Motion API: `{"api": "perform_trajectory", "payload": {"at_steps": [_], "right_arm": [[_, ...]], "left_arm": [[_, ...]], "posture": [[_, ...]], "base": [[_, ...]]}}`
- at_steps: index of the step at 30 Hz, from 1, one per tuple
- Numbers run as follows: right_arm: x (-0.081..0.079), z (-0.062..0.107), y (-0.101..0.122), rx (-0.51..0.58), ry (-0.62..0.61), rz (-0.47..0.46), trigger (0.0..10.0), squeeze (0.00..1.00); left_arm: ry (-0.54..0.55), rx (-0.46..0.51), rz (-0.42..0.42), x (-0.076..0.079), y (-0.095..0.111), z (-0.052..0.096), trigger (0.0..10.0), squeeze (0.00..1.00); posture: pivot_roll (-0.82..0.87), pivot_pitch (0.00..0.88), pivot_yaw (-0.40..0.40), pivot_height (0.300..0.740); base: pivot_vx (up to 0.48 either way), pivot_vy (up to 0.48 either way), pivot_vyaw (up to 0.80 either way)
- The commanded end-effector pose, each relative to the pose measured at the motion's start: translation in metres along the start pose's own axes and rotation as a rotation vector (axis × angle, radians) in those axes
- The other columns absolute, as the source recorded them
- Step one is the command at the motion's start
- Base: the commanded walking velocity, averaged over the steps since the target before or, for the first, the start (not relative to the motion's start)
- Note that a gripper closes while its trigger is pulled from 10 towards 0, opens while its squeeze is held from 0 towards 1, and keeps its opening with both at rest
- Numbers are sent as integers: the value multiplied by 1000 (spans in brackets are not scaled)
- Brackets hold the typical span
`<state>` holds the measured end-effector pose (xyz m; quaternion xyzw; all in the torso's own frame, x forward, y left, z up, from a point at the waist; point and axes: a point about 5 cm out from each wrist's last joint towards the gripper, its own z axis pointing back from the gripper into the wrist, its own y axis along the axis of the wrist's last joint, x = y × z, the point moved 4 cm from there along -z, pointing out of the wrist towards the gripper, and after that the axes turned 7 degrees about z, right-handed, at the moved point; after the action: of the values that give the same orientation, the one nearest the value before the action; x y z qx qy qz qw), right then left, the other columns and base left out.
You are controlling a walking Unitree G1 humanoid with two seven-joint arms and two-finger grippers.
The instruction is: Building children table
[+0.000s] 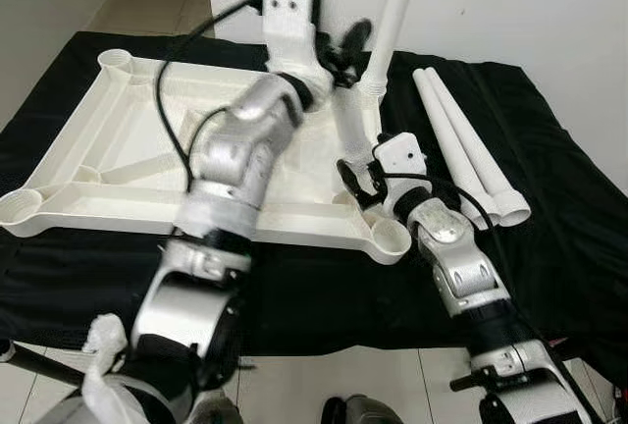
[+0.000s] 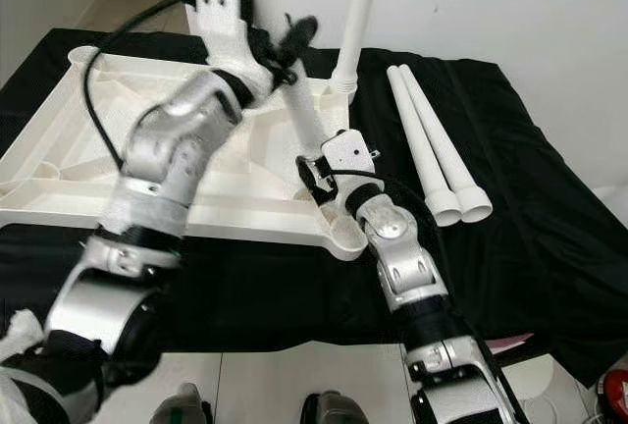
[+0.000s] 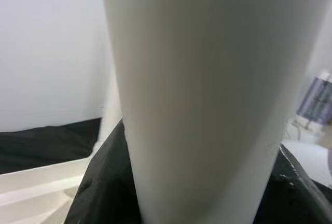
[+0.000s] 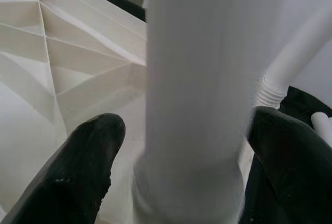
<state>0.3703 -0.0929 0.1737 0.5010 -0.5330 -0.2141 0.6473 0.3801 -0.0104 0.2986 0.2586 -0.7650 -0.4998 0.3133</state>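
Observation:
The white table top [image 1: 59, 198] lies upside down on a black cloth. One white leg [image 1: 392, 12] stands upright in its far right corner socket. A second white leg [image 1: 349, 125] slants over the right side of the top between my two grippers. My left gripper [image 1: 345, 56] is shut on its upper part, and the leg [image 3: 207, 105] looms large between the black fingers in the left wrist view. My right gripper [image 1: 355, 177] is open around the lower end, one finger [image 4: 88, 167] standing apart from the leg [image 4: 197, 105]. The front right corner socket [image 1: 392, 239] is open.
Two loose white legs [image 1: 461, 139] lie side by side on the black cloth [image 1: 549, 208] to the right of the top. A white wall stands close behind. Tiled floor [image 1: 324, 385] shows below the cloth's near edge.

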Motion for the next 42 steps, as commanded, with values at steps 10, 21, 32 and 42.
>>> {"api": "perform_trajectory", "payload": {"at_steps": [10, 21, 32, 42], "right_arm": [[6, -12, 0, -31, -9, 118, 10000, 0], [8, -16, 4, -16, -16, 152, 10000, 0], [10, -16, 1, -4, -20, 143, 0, 0], [10, -15, 4, 30, -16, 154, 0, 0]], "left_arm": [[-34, 42, -88, 20, 3, -1, 10000, 0], [-42, 53, -79, 25, 5, -1, 10000, 0], [-50, 59, -41, 28, 9, -2, 10000, 0], [-51, 50, -37, 28, 6, -1, 10000, 0]], "posture": [[66, 0, -46, 740], [69, 0, -43, 740], [72, 0, -41, 740], [74, 0, -42, 740]], "base": [[0, 0, 0], [0, 0, 0], [0, 0, 0], [0, 0, 0]]}}
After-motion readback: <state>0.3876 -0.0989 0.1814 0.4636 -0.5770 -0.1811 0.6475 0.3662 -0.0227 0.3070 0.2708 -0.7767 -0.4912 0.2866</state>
